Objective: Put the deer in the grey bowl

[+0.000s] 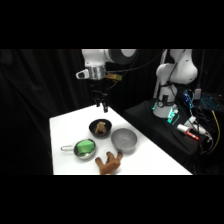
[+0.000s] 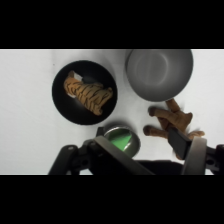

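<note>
**Two cameras: one across the table, one straight down**

The side view stands off beside the white table (image 1: 65, 130), looking across and down, far enough to take in the arm's base at upper right. The wrist view hangs above and looks straight down, much nearer. Both catch the same cluster: the black bowl (image 1: 100, 128) (image 2: 84, 92), the grey bowl (image 1: 124, 140) (image 2: 159, 72), the handled silver pan (image 1: 84, 148) (image 2: 120, 140) and the deer (image 1: 109, 163) (image 2: 172, 120).

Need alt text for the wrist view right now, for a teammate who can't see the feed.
The deer lies on the white table just beside the empty grey bowl, not in it. A black bowl holds a striped orange plush toy, a pan with green inside sits nearby, and the gripper hangs above, holding nothing.
</note>
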